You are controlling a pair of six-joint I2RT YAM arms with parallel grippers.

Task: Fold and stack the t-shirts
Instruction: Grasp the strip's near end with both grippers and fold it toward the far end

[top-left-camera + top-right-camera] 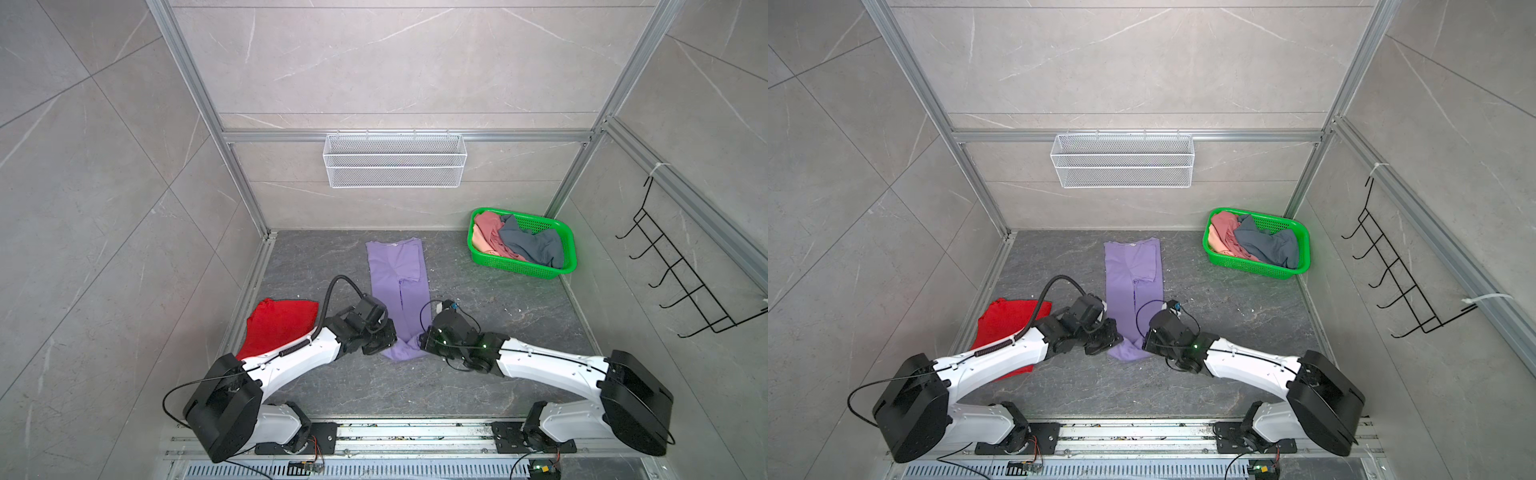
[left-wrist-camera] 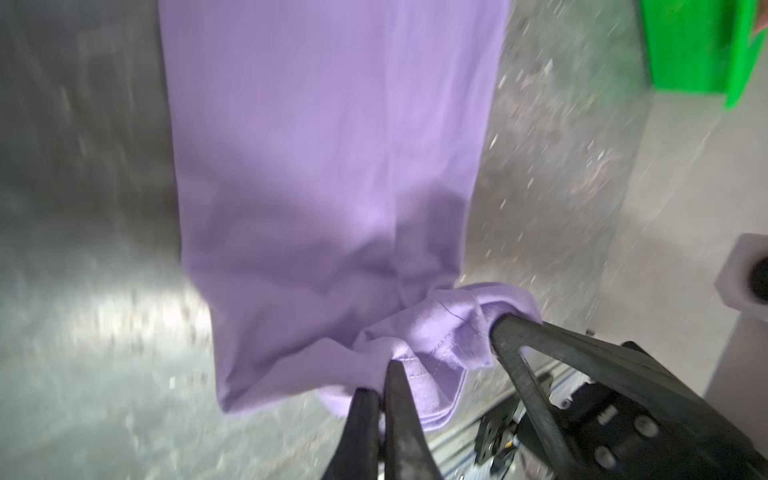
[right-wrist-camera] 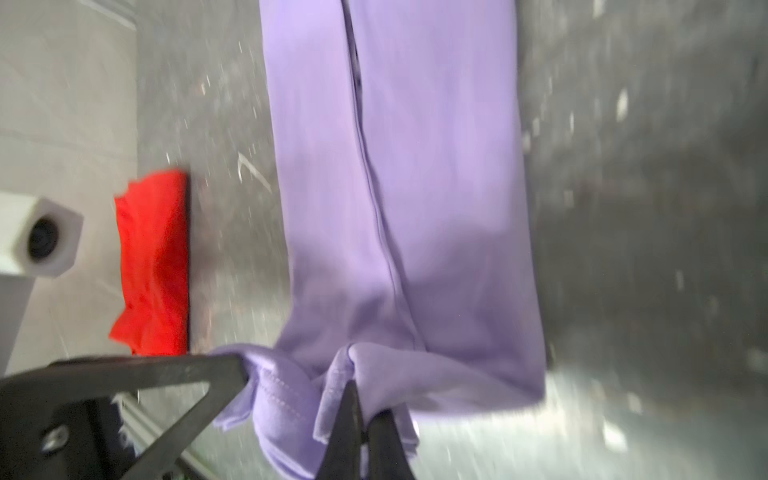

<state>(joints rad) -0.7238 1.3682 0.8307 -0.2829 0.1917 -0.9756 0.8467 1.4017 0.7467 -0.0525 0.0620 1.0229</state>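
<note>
The lavender t-shirt (image 1: 399, 282) lies in the middle of the worktop (image 1: 498, 324), folded lengthwise into a long narrow strip that runs from the back towards the arms. Its near end is bunched up and lifted slightly. The left pincer (image 2: 380, 384) is closed tight on one corner of that end, and the right pincer (image 3: 365, 409) is closed tight on the other. The two pincers sit close together, with gathered hem between them.

The red t-shirt (image 1: 278, 324) lies at the left edge of the worktop, partly hidden under the left arm. At the back right stands a green basket (image 1: 519, 266), which holds a pink t-shirt (image 1: 490, 232), a peach t-shirt (image 1: 478, 245) and a grey-blue t-shirt (image 1: 528, 245) in a crumpled heap. A white wire shelf (image 1: 395, 160) hangs on the back wall, and a black hook rack (image 1: 681, 282) on the right wall.
</note>
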